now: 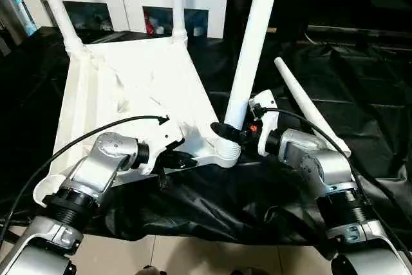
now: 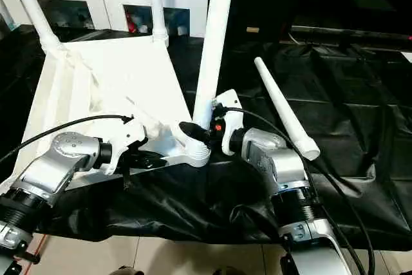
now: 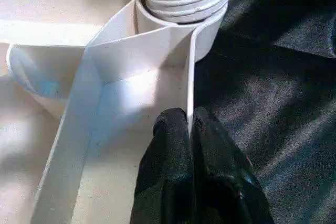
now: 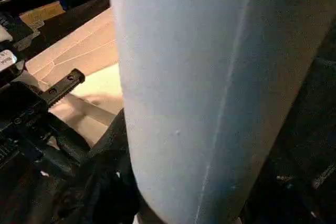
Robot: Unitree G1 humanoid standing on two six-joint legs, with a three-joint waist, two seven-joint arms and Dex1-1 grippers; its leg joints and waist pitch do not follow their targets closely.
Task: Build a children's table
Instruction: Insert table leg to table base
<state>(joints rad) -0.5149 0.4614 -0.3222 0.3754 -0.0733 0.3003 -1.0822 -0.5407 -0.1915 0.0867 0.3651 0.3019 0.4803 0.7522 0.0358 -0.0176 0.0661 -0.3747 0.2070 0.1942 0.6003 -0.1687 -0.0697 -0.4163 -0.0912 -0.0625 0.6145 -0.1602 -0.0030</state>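
The tabletop (image 1: 129,88) lies upside down on black sheeting (image 1: 360,94), ribbed underside up, with two legs (image 1: 59,4) already standing in the far corner sockets and a third leg (image 1: 254,37) upright in the near right socket (image 1: 225,151). The step in hand looks like seating that third leg. The right end effector (image 2: 193,130) has its two black fingers closed around the base of this leg just above the socket, while the left end effector (image 3: 190,129) has its fingers pressed together on the thin side wall of the tabletop just beside the same corner, pinching that rim. To do this well, the left grip should hold the tabletop firmly so the corner cannot slide or lift on the slippery sheet, and the right should keep the leg in line with the socket while turning or pressing it home; the ridged collar seen in the left wrist view suggests a thread, so a tilted leg would likely bind. The fourth leg (image 1: 309,104) lies loose on the sheeting to the right, near the right arm, ready for the near left corner (image 1: 42,191), which has no leg yet.
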